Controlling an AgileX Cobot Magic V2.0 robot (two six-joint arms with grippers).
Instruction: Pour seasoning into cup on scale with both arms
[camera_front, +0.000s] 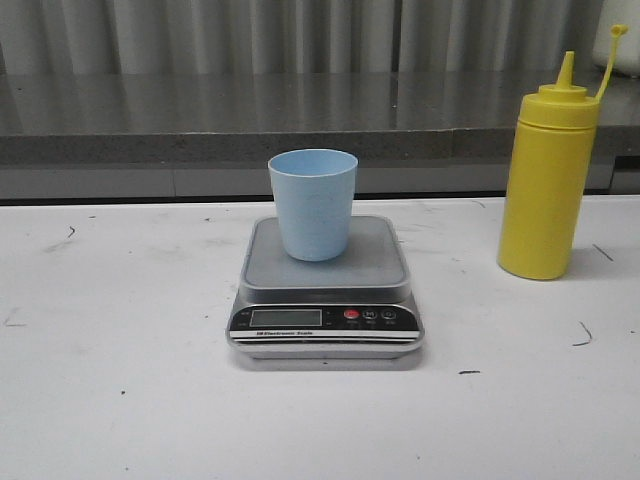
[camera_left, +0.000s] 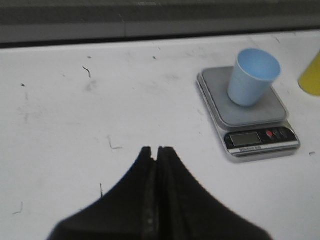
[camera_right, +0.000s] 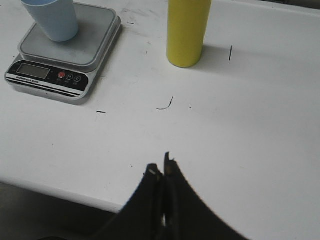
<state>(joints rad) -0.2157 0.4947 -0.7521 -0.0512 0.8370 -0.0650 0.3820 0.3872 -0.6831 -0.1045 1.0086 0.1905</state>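
The light blue cup (camera_front: 313, 203) stands upright on the grey platform of the silver scale (camera_front: 325, 320) at the table's middle. The yellow seasoning bottle (camera_front: 548, 182) stands upright to the right of the scale, its tip cover hanging open on its tether. Neither gripper shows in the front view. My left gripper (camera_left: 156, 150) is shut and empty over bare table, left of the scale (camera_left: 260, 142) and cup (camera_left: 251, 76). My right gripper (camera_right: 161, 164) is shut and empty near the table's front edge, well short of the bottle (camera_right: 187, 31), scale (camera_right: 50, 75) and cup (camera_right: 54, 19).
The white table (camera_front: 120, 380) carries small dark scuff marks. A grey stone ledge (camera_front: 200, 115) runs along the back, with a corrugated wall behind it. The table's front edge (camera_right: 60, 192) shows in the right wrist view.
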